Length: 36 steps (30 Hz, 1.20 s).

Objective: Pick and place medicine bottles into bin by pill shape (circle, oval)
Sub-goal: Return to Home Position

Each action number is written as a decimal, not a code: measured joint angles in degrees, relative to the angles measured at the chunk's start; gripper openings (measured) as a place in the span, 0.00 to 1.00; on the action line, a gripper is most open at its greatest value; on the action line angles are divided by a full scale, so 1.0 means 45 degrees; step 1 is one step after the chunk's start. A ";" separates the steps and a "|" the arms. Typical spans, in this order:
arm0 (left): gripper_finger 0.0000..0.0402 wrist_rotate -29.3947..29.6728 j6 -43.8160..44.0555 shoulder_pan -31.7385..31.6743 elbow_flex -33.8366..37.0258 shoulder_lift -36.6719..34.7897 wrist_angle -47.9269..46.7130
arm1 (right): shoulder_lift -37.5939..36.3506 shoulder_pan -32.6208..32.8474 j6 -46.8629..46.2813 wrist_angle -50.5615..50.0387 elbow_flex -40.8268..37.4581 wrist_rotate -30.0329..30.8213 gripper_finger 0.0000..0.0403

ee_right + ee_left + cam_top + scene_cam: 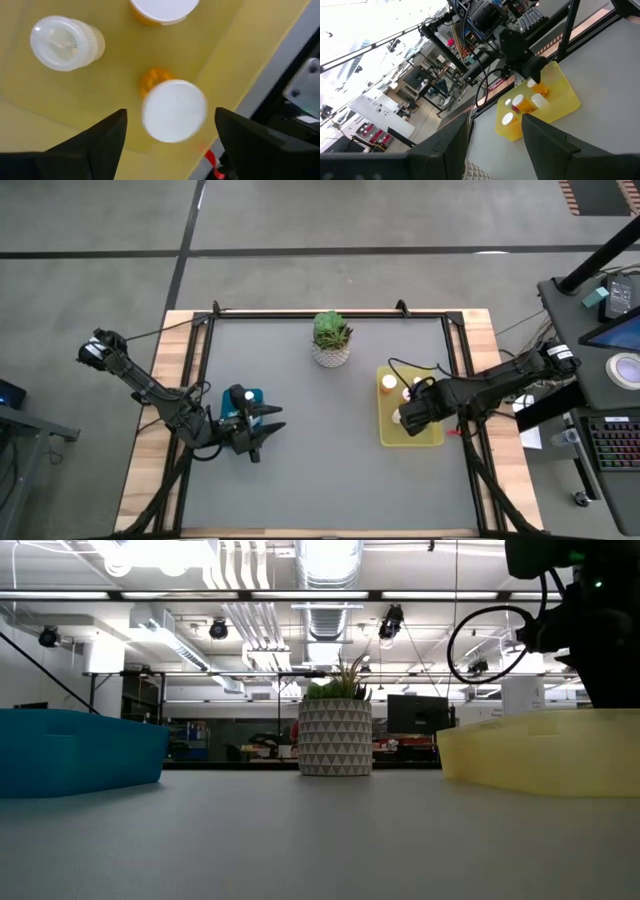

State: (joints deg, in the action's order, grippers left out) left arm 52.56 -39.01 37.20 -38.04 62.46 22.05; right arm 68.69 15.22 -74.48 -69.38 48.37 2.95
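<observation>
A yellow bin [432, 435] at the table's right holds several medicine bottles with white caps. My right gripper [404, 417] hangs over it, open. In the right wrist view its fingers stand on either side of an amber bottle's white cap [174, 111], apart from it. A clear bottle [66, 42] and another white-capped amber bottle [162, 9] stand farther off in the bin. My left gripper [264, 429] is open and empty high above a blue bin [250, 396] at the table's left. The left wrist view also shows the yellow bin [565, 102] and its bottles [519, 104].
A white patterned pot with a green succulent [331, 340] stands at the table's far middle; it also shows in the low view [335, 735], between the blue bin [80, 752] and the yellow bin [540, 752]. Bare grey table top lies between the two bins.
</observation>
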 joint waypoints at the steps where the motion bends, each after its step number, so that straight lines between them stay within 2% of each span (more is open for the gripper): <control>1: 0.42 0.0002 -0.0003 -0.0003 0.0000 0.0000 -0.0001 | 0.0000 0.0000 0.0041 -0.0146 0.0095 0.0000 0.74; 7: 0.42 0.0000 -0.0003 -0.0003 0.0000 0.0000 -0.0001 | 0.0000 0.0002 0.0064 -0.0931 0.1348 0.0296 0.75; 9: 0.42 0.0000 0.0000 -0.0003 0.0000 0.0000 -0.0002 | 0.0000 0.0073 0.0137 -0.0798 0.2000 0.1015 0.74; 12: 0.42 0.0000 -0.0003 -0.0001 0.0000 0.0000 -0.0008 | 0.0000 0.0287 0.1024 -0.0184 0.3008 0.3093 0.73; 15: 0.42 0.0000 0.0018 0.0049 0.0074 -0.0120 -0.0123 | 0.0000 0.0762 0.3388 0.1718 0.3671 0.5811 0.70; 17: 0.42 -0.0038 0.0021 0.0127 0.0280 -0.0362 -0.0152 | 0.0000 0.1268 0.5805 0.3935 0.3752 0.7354 0.68; 19: 0.42 -0.0395 0.0250 0.0167 0.0501 -0.0743 -0.0510 | 0.0000 0.1751 0.8846 0.6787 0.3480 0.8292 0.65; 22: 0.42 -0.1551 0.1057 0.0167 0.0833 -0.1598 -0.1249 | -0.0003 0.2115 1.3351 1.1166 0.2539 0.8340 0.62; 25: 0.42 -0.2410 0.1550 0.0162 0.1422 -0.2608 -0.1416 | -0.0153 0.1854 1.6161 1.3853 0.1562 0.7430 0.58; 28: 0.42 -0.2510 0.1758 0.0147 0.2121 -0.3679 -0.1441 | -0.0687 0.1258 1.7040 1.4812 0.0701 0.6159 0.54; 33: 0.42 -0.2501 0.1998 0.0147 0.3391 -0.5689 -0.1328 | -0.2155 0.0270 1.7290 1.5844 -0.0924 0.5129 0.50; 36: 0.42 -0.2437 0.2271 0.0147 0.4133 -0.6864 -0.1275 | -0.3282 -0.0162 1.7747 1.6957 -0.2074 0.4052 0.48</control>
State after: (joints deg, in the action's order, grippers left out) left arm 41.59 -28.79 37.87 -19.45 31.57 16.31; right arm 53.92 14.49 5.38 6.93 39.04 21.19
